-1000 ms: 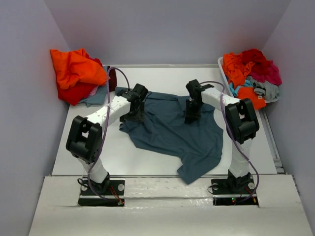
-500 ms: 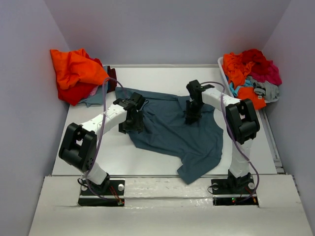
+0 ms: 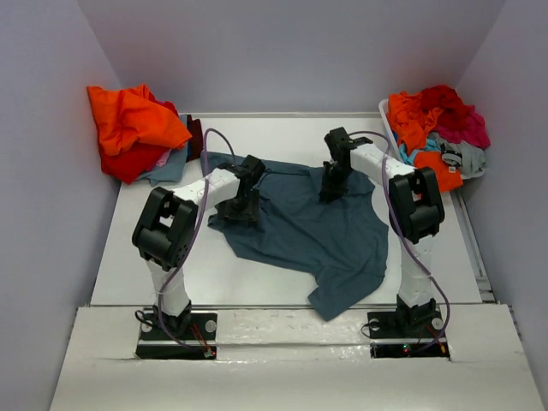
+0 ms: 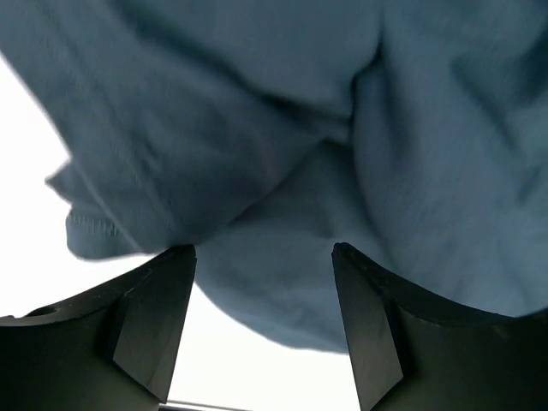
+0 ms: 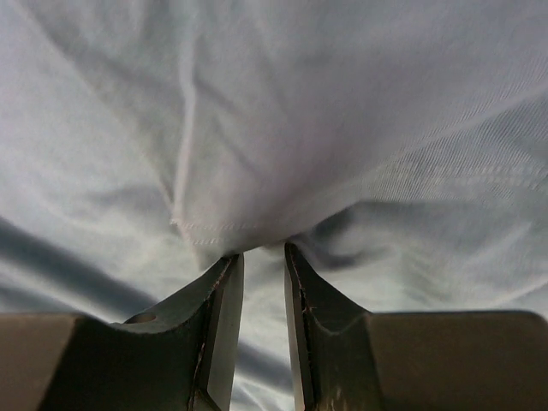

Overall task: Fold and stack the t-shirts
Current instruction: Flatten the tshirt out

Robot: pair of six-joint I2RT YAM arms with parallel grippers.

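From above, the slate-blue t-shirt [image 3: 334, 240] lay crumpled mid-worktop [image 3: 248, 287], long axis running far-left to near-right, with the left gripper [image 3: 244, 205] over its left edge and the right gripper [image 3: 332, 184] on its far-right part. The left wrist view showed wide-spread fingers [image 4: 154, 317] holding nothing, a hemmed edge lying just beyond and between them. In the right wrist view, narrowly parted fingers [image 5: 218, 325] held nothing, a hemmed fold of the shirt just beyond their tips.

Bare bench [image 3: 154, 257] lies open left of the spread blue shirt [image 3: 317, 231] and along its near edge. A shirt heap [image 3: 128, 124] blocks the far-left corner, a full bin [image 3: 387, 124] the far-right.
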